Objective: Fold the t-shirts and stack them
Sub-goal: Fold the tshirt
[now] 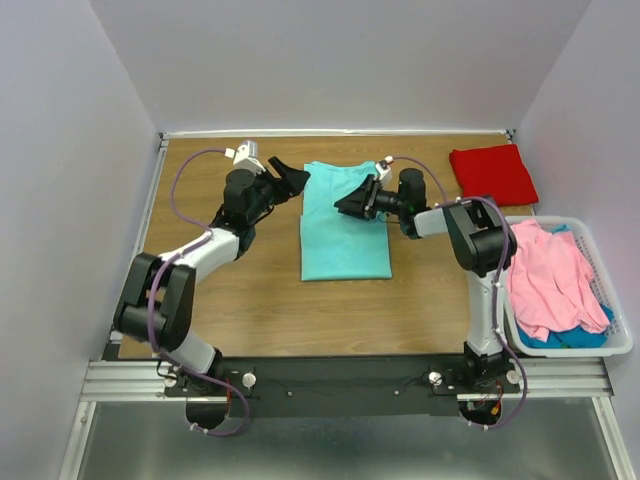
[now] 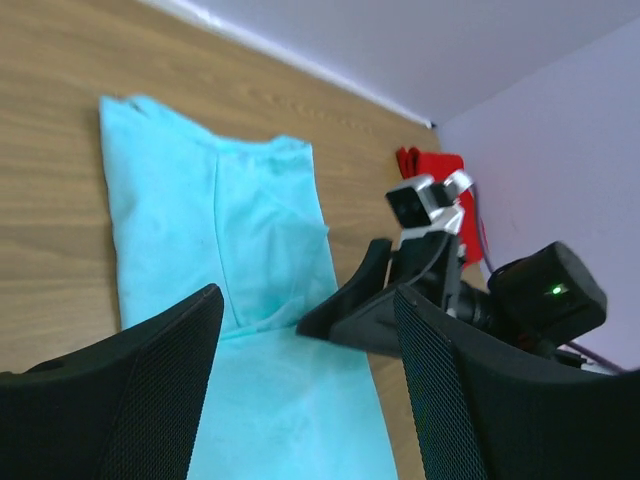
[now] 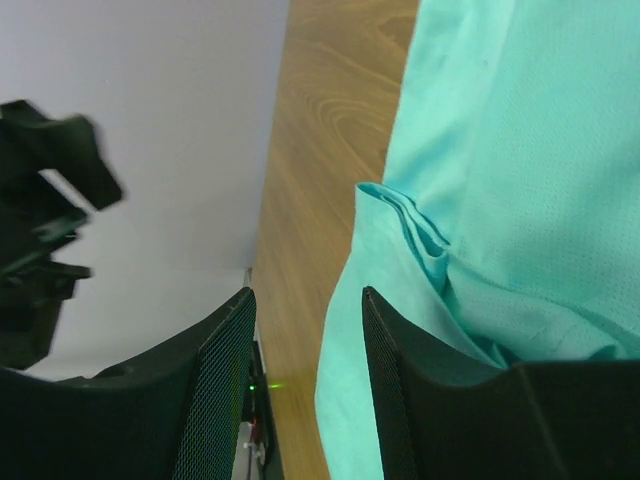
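Wooden table (image 1: 250, 300): red t-shirt (image 1: 493, 173) near white basket (image 1: 622, 343).

The left gripper (image 1: 294, 179) sits just beside the aqua-teal t-shirt (image 1: 345, 250), the right gripper (image 1: 348, 203) above it.

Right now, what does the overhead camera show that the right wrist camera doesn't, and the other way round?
Only the overhead view shows the folded bright red cloth t-shirt in the far right corner. It also shows the white plastic basket holding a crumpled pink shirt over a blue-teal one. Only the right wrist view shows, up close, the layered folded edge of the aqua-teal cloth t-shirt, with the right gripper open beside it. Both views show that aqua-teal shirt lying on the wooden table.
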`<state>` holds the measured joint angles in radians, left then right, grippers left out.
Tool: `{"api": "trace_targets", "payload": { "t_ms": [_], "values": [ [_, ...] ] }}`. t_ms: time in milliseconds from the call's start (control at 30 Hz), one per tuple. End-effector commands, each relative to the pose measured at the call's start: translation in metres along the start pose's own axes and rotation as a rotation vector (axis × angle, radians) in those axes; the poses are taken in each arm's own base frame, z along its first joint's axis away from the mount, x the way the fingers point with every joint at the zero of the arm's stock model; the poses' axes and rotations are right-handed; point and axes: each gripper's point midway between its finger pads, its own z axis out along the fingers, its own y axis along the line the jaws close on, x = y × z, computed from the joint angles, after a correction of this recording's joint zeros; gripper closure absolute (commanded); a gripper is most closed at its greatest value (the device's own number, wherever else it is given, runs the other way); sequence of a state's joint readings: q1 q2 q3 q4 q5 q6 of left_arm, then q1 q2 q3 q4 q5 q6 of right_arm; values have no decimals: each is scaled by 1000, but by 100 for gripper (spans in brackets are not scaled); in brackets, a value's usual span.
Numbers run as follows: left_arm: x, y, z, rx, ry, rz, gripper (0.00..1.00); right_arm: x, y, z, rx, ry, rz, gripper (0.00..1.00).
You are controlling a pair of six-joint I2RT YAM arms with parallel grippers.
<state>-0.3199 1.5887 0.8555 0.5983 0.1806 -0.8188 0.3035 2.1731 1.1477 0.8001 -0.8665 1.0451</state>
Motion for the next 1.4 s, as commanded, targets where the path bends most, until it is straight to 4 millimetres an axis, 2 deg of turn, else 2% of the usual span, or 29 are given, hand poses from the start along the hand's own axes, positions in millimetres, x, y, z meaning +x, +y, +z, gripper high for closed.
{"api": "trace_targets", "payload": {
  "t_ms": [0,33,133,167,233,333,433,467,567,633,667,700,733,767,800,833,867,933,1000,1100,1233,1300,1367],
  "values": [
    [-32,8,-19,-115,-81,169,22,29,-42,12,39,55,101,46],
    [-45,2,-28,-126,-120,188,22,35,-53,10,62,54,115,46],
    [-58,4,-44,-181,-145,248,21,48,-81,8,123,45,154,46],
    [-68,0,-53,-195,-180,253,20,55,-93,6,144,50,177,46],
    [-74,3,-66,-230,-204,275,19,54,-91,5,146,44,174,46],
    [-75,3,-75,-241,-203,313,18,44,-68,3,115,32,135,46],
    [-76,-9,-87,-208,-188,352,18,27,-16,-4,45,13,58,45],
    [-75,-12,-90,-197,-181,353,18,26,-5,-8,33,8,46,45],
    [-67,-23,-96,-149,-136,348,19,39,11,-23,30,17,48,45],
    [-49,-23,-99,-128,-60,330,19,47,30,-35,4,35,46,45],
    [-40,-28,-102,-96,-28,321,19,62,26,-43,16,58,84,45],
    [-26,-22,-106,-96,11,293,19,71,28,-48,14,77,98,45],
    [-19,-23,-108,-83,32,279,19,75,36,-54,4,79,86,45],
    [-12,-29,-113,-48,52,264,19,93,27,-63,26,100,112,45],
    [1,-24,-117,-46,83,240,19,99,25,-67,33,106,116,46],
    [5,-27,-121,-27,92,229,19,107,20,-71,44,116,121,45],
    [13,-25,-126,-22,108,218,19,126,5,-78,74,146,166,45],
    [17,-23,-131,-21,112,217,19,140,-4,-83,89,174,197,45],
    [19,-20,-136,-34,112,223,19,159,-23,-89,129,205,252,45],
    [17,-16,-143,-55,94,240,19,175,-48,-94,180,225,336,45],
    [11,-18,-150,-62,70,248,19,170,-46,-93,161,204,333,46],
    [10,-19,-153,-64,67,255,19,162,-37,-92,147,182,290,45],
    [7,-19,-154,-71,61,263,19,148,-15,-90,110,155,216,45]
  ]
}}
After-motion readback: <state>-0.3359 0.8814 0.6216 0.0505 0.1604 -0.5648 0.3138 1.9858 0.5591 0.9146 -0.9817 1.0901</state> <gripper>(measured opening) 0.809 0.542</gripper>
